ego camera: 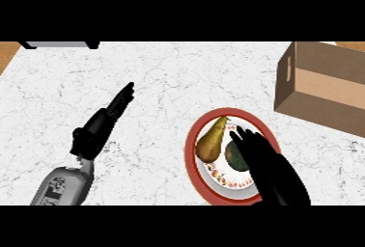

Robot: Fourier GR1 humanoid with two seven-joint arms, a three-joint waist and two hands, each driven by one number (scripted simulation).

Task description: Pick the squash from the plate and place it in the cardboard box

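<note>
1. Nearest the viewer, the right hand (pixel 267 166) comes in from the lower edge and lies over the plate (pixel 194 159), its fingers stretched forward and fairly straight, holding nothing.
2. Under those fingers sits a dark green, rounded squash (pixel 234 155), partly hidden by the hand; just beside it on the left lies a tan, pear-shaped fruit (pixel 212 141), its narrow end pointing away from the robot. Whether the two touch cannot be told.
3. Judging from this, the step in hand is the grasp: the fingers hover at or on the squash but have not curled round it.
4. To do it well, the hand should settle centred over the green body, thumb on one side and fingers on the other, and keep off the tan fruit so that it is not dragged along.
5. A straight lift before any sideways travel would spare the plate's red rim a knock.
6. The cardboard box (pixel 324 91) stands well apart, up and to the right on the counter (pixel 178 77), its open top facing up.
7. The left hand (pixel 107 120) rests well to the left, fingers straight and pointing away, empty.
</note>
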